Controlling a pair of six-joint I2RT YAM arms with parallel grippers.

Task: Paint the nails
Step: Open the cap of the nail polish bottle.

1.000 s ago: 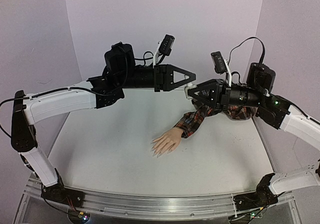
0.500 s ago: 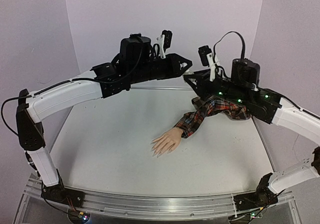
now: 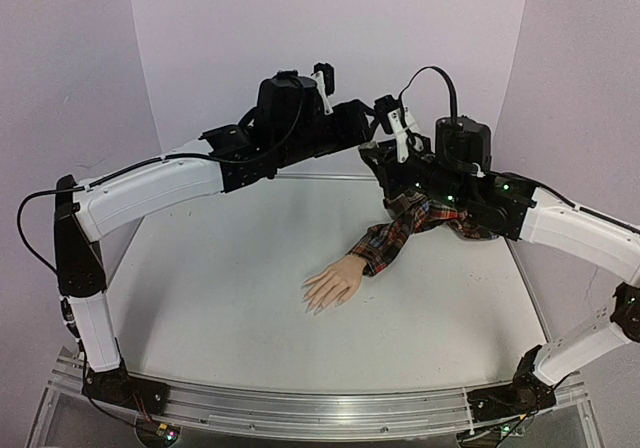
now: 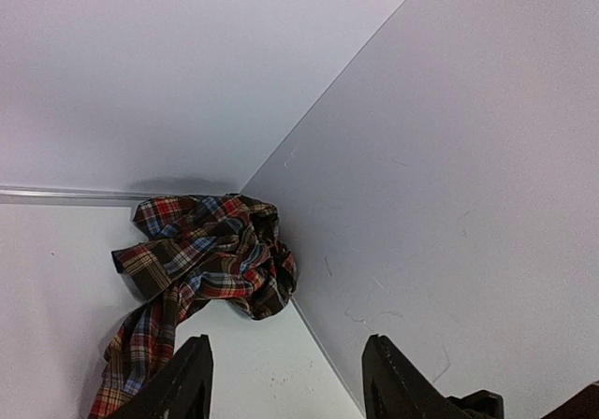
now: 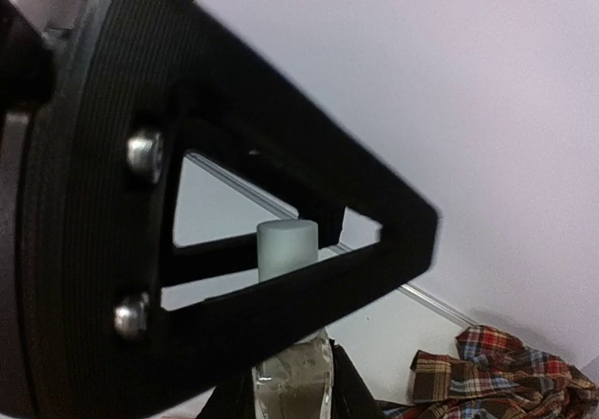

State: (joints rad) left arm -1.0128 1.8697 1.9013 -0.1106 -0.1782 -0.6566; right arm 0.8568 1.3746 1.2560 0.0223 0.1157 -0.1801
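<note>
Left end effector [image 4: 290,386] stands open, right end effector [image 5: 292,400] grips bottle [image 5: 286,249], mannequin hand [image 3: 330,286] lies at their six o'clock.

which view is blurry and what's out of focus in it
Right wrist view: the left arm's black frame looms close and soft, half hiding the white-capped bottle. Left wrist view: sharp, the plaid shirt casts a soft shadow. Top view: even light.
</note>
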